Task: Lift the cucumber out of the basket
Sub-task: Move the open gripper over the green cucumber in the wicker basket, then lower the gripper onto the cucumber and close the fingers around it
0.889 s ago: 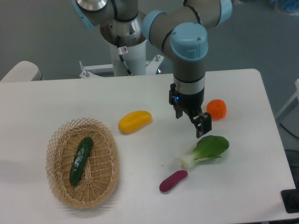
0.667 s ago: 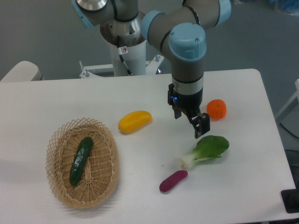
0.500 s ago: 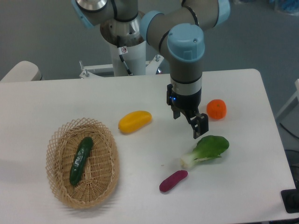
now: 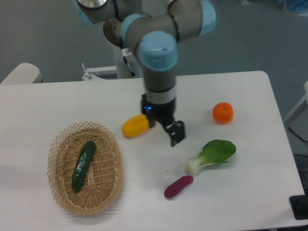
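The cucumber (image 4: 83,165) lies inside the basket (image 4: 59,191). Right of the basket, the gripper (image 4: 174,136) hangs empty beside the yellow fruit (image 4: 134,125), partly covering it; its jaws are wide open. Farther right lie bok choy (image 4: 213,155), purple piece (image 4: 178,186) and orange (image 4: 223,112).

table (image 4: 72,103): white, rounded corners | floor (image 4: 43,33): grey-blue | light: even, soft shadows
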Motion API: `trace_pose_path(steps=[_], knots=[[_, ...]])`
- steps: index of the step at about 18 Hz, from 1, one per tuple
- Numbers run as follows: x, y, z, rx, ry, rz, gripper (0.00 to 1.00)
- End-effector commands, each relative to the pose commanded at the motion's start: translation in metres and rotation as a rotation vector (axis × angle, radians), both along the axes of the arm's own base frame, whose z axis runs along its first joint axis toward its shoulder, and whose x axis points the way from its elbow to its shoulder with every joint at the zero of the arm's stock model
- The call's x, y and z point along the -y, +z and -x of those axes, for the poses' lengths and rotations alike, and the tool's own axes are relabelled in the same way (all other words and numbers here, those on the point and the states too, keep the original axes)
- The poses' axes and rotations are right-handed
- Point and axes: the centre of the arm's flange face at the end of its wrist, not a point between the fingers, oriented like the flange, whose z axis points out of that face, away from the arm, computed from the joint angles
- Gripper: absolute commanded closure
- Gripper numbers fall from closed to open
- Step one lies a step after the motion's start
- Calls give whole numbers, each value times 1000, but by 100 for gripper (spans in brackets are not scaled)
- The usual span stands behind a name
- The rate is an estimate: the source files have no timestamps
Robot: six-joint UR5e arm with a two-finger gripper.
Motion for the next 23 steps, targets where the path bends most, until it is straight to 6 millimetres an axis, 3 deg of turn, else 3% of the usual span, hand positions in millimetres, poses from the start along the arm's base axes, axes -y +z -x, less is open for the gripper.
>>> trace_pose_path(steps=[4, 9, 19, 23], knots=[[-19, -30, -53, 79, 180, 16, 0], [-48, -73, -90, 139, 330, 59, 0], [-82, -130, -107, 145, 325, 69, 0], [-86, -146, -115, 153, 307, 92, 0]])
